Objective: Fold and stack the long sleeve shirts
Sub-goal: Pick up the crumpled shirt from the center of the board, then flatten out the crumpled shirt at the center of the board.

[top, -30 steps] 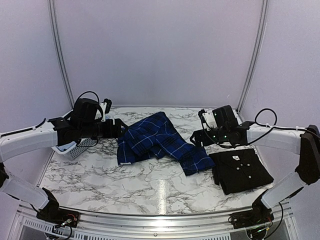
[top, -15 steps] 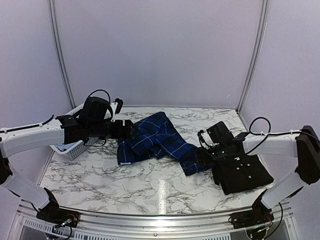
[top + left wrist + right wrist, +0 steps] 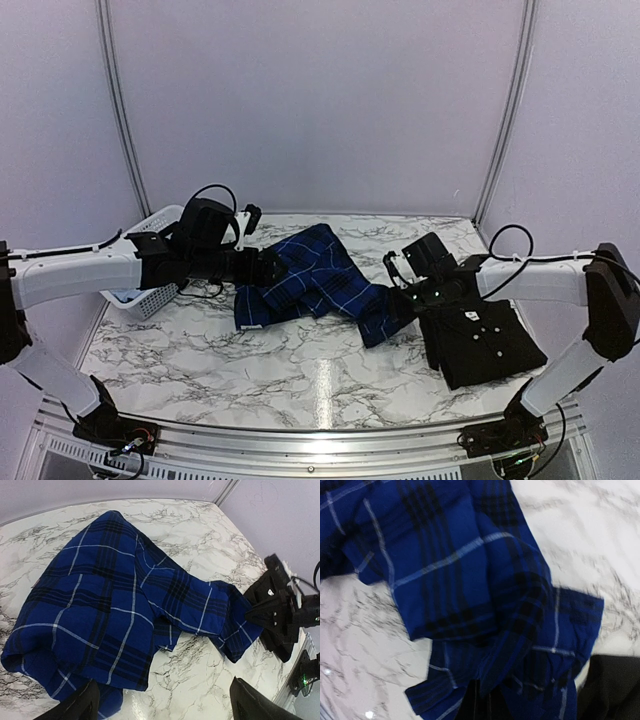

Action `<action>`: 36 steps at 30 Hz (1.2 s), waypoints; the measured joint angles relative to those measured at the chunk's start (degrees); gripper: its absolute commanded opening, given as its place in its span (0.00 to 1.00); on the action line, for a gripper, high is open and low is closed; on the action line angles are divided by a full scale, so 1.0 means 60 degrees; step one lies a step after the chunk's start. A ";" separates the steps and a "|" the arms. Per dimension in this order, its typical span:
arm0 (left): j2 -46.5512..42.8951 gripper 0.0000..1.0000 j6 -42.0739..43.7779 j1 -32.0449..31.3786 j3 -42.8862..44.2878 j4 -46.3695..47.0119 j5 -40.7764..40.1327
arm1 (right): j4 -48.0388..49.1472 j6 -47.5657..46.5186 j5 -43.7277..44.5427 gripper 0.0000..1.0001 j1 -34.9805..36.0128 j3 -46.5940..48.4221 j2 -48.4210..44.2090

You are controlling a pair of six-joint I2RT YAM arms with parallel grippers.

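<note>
The plaid shirt [image 3: 305,280] lies crumpled in the middle of the bench [image 3: 250,370]. The right hand [image 3: 404,300] is pressed together, pinching the shirt's sleeve end at 4 o'clock. The left hand [image 3: 264,268] hovers spread at the shirt's 9 o'clock edge. A folded black shirt [image 3: 485,340] lies at 4 o'clock on the bench.

My end effector [image 3: 479,702] shows as a dark sliver, its jaws pressed together on the bunched hem of the plaid shirt [image 3: 450,565]. The blue-and-navy cloth with thin white lines spreads ahead of me and to my left, creased in overlapping folds. Marbled counter [image 3: 360,640] lies bare on either side. A black shirt [image 3: 612,690] sits just right of me.
</note>
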 measured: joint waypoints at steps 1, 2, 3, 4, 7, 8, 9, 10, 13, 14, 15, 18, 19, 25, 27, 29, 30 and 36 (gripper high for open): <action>0.0018 0.95 0.0018 -0.0026 0.0000 0.0022 0.0047 | 0.0007 0.0026 -0.0208 0.00 0.0000 0.0306 0.0000; 0.0051 0.96 0.0055 -0.0058 0.0000 0.0062 0.0109 | 0.0018 0.0022 -0.0426 0.00 0.0000 0.0627 -0.0004; 0.0073 0.96 0.0106 -0.0102 0.0000 0.0109 0.0186 | 0.0029 0.0026 -0.0616 0.00 0.0004 0.0903 -0.0004; 0.0098 0.97 0.0168 -0.0160 0.0000 0.0149 0.0266 | 0.0066 0.0033 -0.0852 0.00 0.0011 0.1249 -0.0004; 0.0208 0.97 0.0353 -0.0364 0.0022 0.0317 0.0484 | 0.0288 0.0058 -0.1541 0.00 0.0095 0.2182 -0.0004; 0.0291 0.98 0.0433 -0.0448 0.0062 0.0401 0.0554 | 0.0375 0.0066 -0.1789 0.00 0.0149 0.2503 0.0004; 0.0397 0.98 0.0495 -0.0528 0.0160 0.0419 0.0608 | 0.0481 0.0080 -0.1996 0.00 0.0204 0.2765 0.0011; 0.0583 0.98 0.0616 -0.0601 0.0335 0.0477 0.0678 | 0.0612 0.0113 -0.2273 0.00 0.0291 0.3093 0.0040; 0.0852 0.98 0.0765 -0.0769 0.0656 0.0568 0.0750 | 0.1016 0.0211 -0.2852 0.00 0.0550 0.3738 0.0259; 0.0973 0.98 0.0838 -0.0816 0.0809 0.0597 0.0758 | 0.1122 0.0273 -0.3002 0.00 0.0623 0.3901 0.0361; 0.1086 0.98 0.0882 -0.0849 0.0954 0.0634 0.0765 | 0.1268 0.0324 -0.3184 0.00 0.0718 0.4113 0.0517; 0.1362 0.98 0.0951 -0.0929 0.1275 0.0696 0.0852 | 0.1453 0.0408 -0.3421 0.00 0.0903 0.4477 0.0900; 0.1410 0.98 0.0954 -0.0947 0.1300 0.0743 0.0882 | 0.1494 0.0430 -0.3453 0.00 0.0943 0.4561 0.1005; 0.1457 0.98 0.0903 -0.0976 0.1315 0.1071 0.1147 | 0.1723 0.0637 -0.3493 0.00 0.1027 0.4772 0.1464; 0.1457 0.98 0.0856 -0.0987 0.1315 0.1147 0.1173 | 0.1810 0.0692 -0.3497 0.00 0.1027 0.4776 0.1548; 0.1457 0.97 0.0812 -0.0994 0.1315 0.1202 0.1198 | 0.1843 0.0754 -0.3497 0.00 0.1038 0.4827 0.1636; 0.1457 0.96 0.0776 -0.0994 0.1315 0.1246 0.1242 | 0.1869 0.0776 -0.3497 0.00 0.1042 0.4845 0.1672; 0.1472 0.71 0.0488 -0.1005 0.1315 0.1424 0.1246 | 0.1938 0.0780 -0.3450 0.00 0.1089 0.5074 0.1792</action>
